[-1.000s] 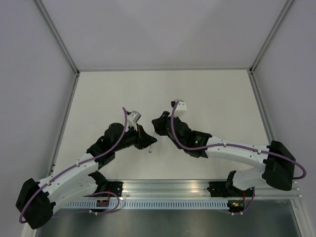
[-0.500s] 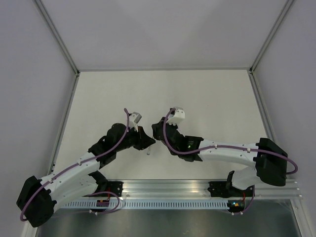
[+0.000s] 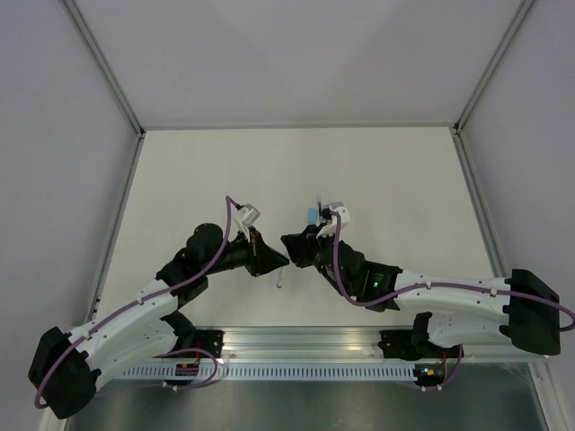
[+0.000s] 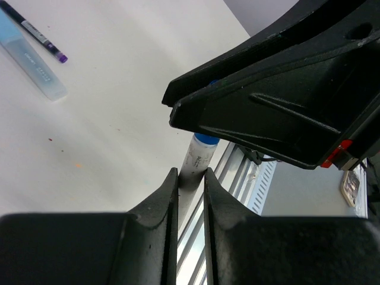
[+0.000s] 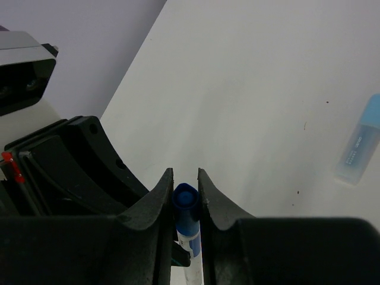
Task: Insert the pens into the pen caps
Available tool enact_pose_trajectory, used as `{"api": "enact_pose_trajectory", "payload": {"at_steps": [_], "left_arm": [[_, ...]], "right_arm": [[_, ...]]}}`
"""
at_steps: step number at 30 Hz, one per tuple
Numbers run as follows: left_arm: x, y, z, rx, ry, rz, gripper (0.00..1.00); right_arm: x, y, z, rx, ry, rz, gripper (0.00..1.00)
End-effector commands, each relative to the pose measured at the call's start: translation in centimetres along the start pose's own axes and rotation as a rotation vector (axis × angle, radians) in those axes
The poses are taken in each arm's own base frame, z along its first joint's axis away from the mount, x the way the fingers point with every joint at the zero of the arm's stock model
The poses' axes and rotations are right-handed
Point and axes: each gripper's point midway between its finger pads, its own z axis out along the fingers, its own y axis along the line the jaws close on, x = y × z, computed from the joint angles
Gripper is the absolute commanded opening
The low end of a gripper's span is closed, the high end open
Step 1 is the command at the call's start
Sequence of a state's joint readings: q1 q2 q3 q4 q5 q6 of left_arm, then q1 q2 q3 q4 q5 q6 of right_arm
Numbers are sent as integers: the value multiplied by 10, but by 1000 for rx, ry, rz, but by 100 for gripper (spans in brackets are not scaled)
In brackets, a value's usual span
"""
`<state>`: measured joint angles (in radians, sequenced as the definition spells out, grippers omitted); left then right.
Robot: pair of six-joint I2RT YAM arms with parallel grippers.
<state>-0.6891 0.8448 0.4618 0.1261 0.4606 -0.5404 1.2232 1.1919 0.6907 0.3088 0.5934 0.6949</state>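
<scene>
Right tool (image 5: 183,179) around dark blue cap (image 5: 185,203)

Nothing legible anywhere. Pale blue cap (image 4: 37,72) lying on the counter (image 4: 119,107): a line of whitish print along its side, too small to read. Right wrist view shows the same cap (image 5: 358,146), blurred marks only. White pen (image 4: 198,159) in the left pincer (image 4: 190,174): grey print on the barrel, unreadable. Black pen (image 4: 32,32) beside the cap: pale specks, possibly print, can't tell.

Left arm (image 3: 135,314) and right arm (image 3: 449,294) meet, jaws apparently clamped, nose to nose.
</scene>
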Motion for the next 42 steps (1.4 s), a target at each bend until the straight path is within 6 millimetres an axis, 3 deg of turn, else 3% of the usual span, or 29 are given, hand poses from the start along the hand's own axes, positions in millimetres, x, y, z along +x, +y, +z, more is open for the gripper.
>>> {"api": "enact_pose_trajectory", "payload": {"at_steps": [1,4,7,8,15,21,27,32,42], "left_arm": [[-77,-13,-2,5,-253,122,2],[-74,-13,-3,10,-243,130,2],[-73,-17,-4,28,-239,138,2],[-72,-18,-4,38,-234,140,2],[-67,-19,-3,59,-231,134,2],[-67,-22,-6,75,-244,132,2],[-70,-35,-15,105,-256,139,2],[-72,-51,-24,159,-256,125,2],[-70,-66,-35,225,-264,113,2]], "right_arm": [[17,52,-26,-219,124,-18,0],[2,59,-29,-235,93,-36,3],[-12,62,-33,-243,61,-41,22],[-19,61,-35,-239,41,-51,34],[-44,57,-47,-236,-16,-105,63],[-46,44,-59,-225,-7,-165,65],[-36,23,-71,-236,77,-356,64],[-21,42,-73,-347,154,-406,63],[-2,59,-44,-344,218,-457,57]]}}
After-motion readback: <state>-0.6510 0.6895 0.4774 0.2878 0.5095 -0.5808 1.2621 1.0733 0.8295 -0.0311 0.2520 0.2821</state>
